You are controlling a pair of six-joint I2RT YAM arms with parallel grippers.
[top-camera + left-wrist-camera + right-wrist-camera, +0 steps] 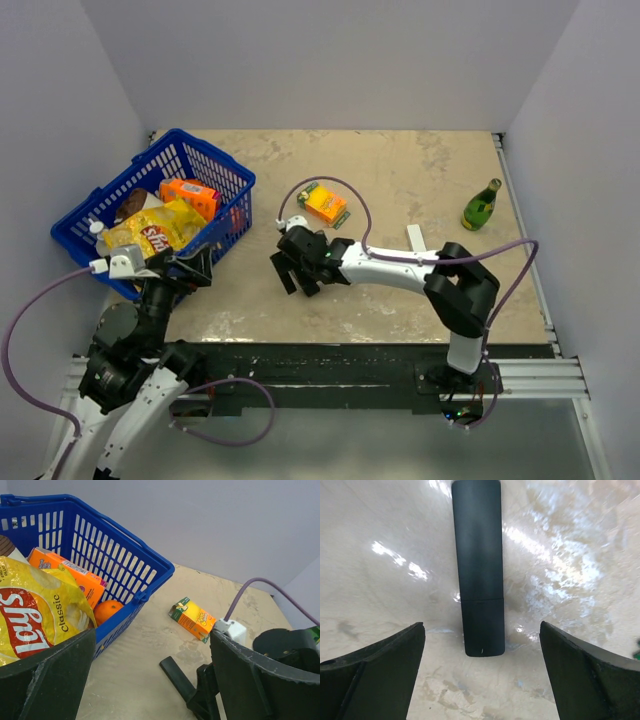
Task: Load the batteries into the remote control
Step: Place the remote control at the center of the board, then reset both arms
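Observation:
The black remote control (479, 570) lies flat on the table, its cover seam visible near its near end. My right gripper (481, 630) is open, low over that end, one finger on each side and not touching it. In the left wrist view the remote (177, 676) sticks out from under the right gripper (220, 695). In the top view the right gripper (290, 272) covers the remote. My left gripper (152, 632) is open and empty, raised beside the blue basket; it also shows in the top view (195, 265). The batteries are not in view.
The blue basket (215, 165) at the left holds a Lay's chip bag (35, 615), an orange box (70, 572) and an orange (106, 611). An orange juice carton (325, 205), a white bar (416, 238) and a green bottle (481, 205) are on the table.

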